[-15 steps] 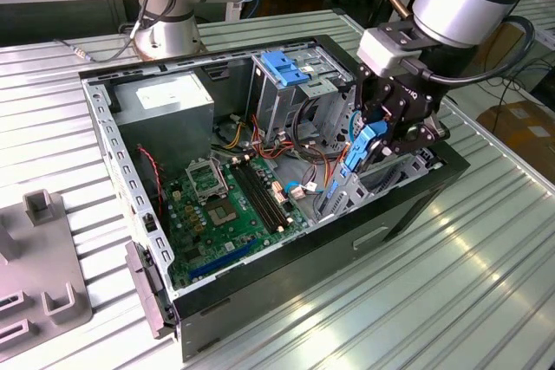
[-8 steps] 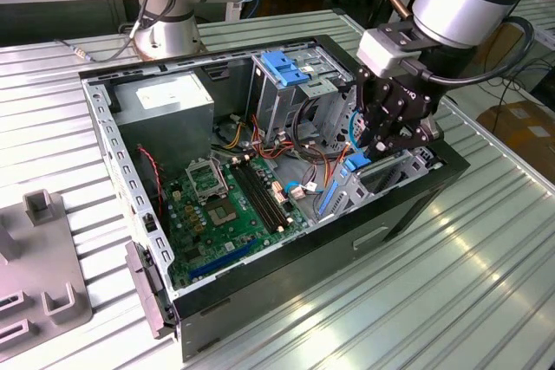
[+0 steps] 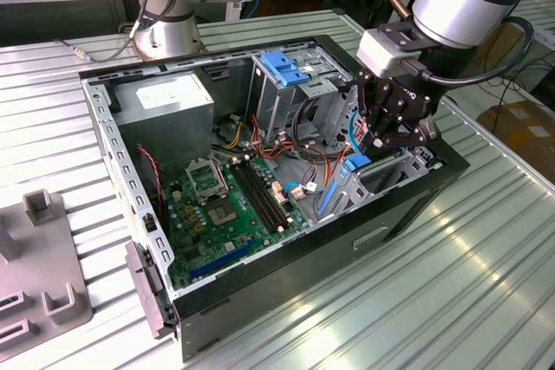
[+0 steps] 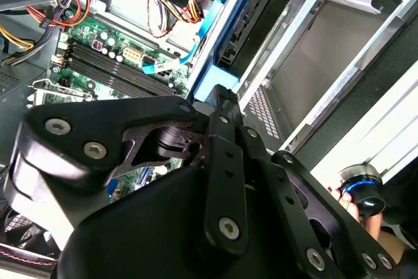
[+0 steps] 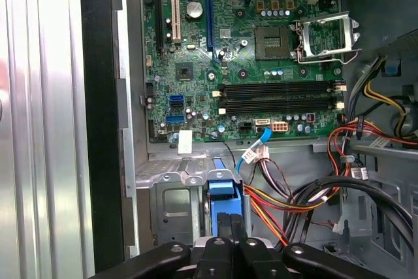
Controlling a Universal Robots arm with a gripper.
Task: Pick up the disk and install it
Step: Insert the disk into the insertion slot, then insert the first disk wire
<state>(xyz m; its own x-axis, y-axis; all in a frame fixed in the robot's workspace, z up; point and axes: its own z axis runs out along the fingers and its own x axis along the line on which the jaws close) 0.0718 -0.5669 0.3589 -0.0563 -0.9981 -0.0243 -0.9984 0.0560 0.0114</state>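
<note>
Gripper is seen right of centre in the exterior view, jaws fully closed and right at the blue rail of the disk, which is stood on edge in the drive cage at the case front. Risk: disk could be cocked and jammed in the cage; power cables beside it could be snagged.

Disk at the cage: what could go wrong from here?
1. The wires lie right beside the disk; they could snag or get pinched against the cage.
2. The gripper sits on the disk's narrow blue edge, so it might slip off or push the disk in crooked.
</note>
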